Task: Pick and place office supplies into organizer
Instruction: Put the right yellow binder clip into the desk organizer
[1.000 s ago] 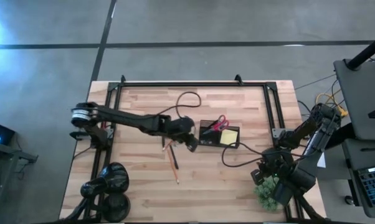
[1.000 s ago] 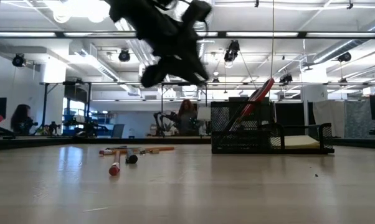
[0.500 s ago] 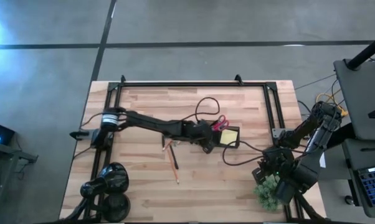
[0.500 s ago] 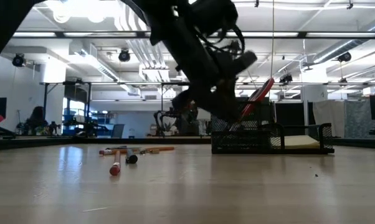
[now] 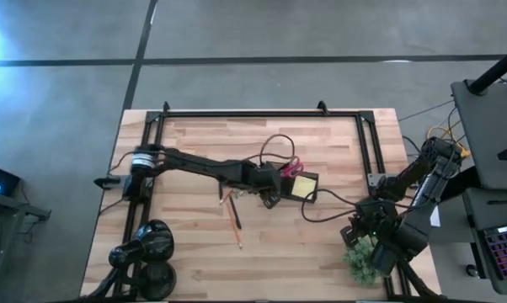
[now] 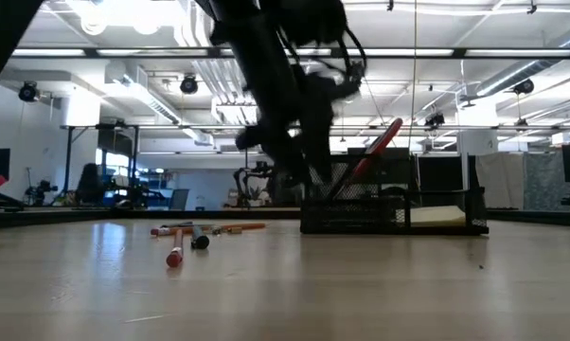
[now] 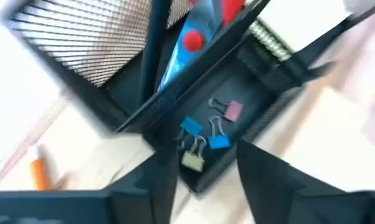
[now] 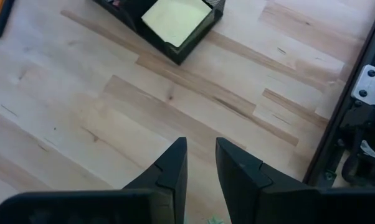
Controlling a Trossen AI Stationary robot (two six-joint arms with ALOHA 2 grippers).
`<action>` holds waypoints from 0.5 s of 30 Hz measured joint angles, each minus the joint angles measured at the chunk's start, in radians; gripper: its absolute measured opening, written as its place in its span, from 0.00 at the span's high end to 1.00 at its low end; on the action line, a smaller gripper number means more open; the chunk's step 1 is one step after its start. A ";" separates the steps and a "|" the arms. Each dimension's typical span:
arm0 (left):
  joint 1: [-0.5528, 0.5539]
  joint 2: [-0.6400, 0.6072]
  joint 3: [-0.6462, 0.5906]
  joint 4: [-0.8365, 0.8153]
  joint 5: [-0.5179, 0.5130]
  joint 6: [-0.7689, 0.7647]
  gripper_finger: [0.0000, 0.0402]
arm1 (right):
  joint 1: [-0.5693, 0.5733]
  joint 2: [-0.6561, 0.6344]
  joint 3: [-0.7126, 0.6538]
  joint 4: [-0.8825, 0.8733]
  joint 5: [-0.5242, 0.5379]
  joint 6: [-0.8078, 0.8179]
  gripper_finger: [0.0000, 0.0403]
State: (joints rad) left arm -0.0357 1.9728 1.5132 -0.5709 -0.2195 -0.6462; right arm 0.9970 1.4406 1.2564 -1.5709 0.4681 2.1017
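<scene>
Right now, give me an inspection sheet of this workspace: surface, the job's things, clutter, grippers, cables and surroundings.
Surface: light wooden table inside a black frame.
Job's things: black mesh organizer mid-table, holding red-handled scissors, a yellow note pad and small binder clips; pencils lie loose on the wood beside it.
Clutter: green plant ball at the table's near right corner; black lamp-like object at the near left corner.
Grippers: left gripper over the organizer's clip compartment, fingers apart, nothing between them; right gripper waits above bare wood near the right corner.
Cables: black cable loops from the organizer toward the right arm.
Surroundings: grey floor, desk with keyboard on the right.
</scene>
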 joint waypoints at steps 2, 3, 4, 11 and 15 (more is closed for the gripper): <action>-0.005 -0.055 0.002 0.001 0.028 0.005 0.57 | 0.000 0.000 -0.003 0.000 0.000 0.009 0.81; -0.011 -0.089 0.002 -0.001 0.043 0.006 0.54 | 0.000 0.000 -0.005 0.000 0.000 0.011 0.81; -0.018 -0.119 -0.002 -0.019 0.051 0.008 0.53 | 0.000 0.000 -0.006 0.000 0.000 0.011 0.81; -0.065 -0.207 -0.140 -0.303 0.019 0.431 0.57 | 0.000 0.000 -0.009 0.001 0.001 0.011 0.81; -0.065 -0.231 -0.235 -0.289 0.025 0.710 0.66 | 0.000 0.000 -0.013 0.001 0.001 0.011 0.81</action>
State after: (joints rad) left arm -0.1003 1.7421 1.2784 -0.8596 -0.1941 0.0636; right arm 0.9970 1.4406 1.2434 -1.5699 0.4686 2.1128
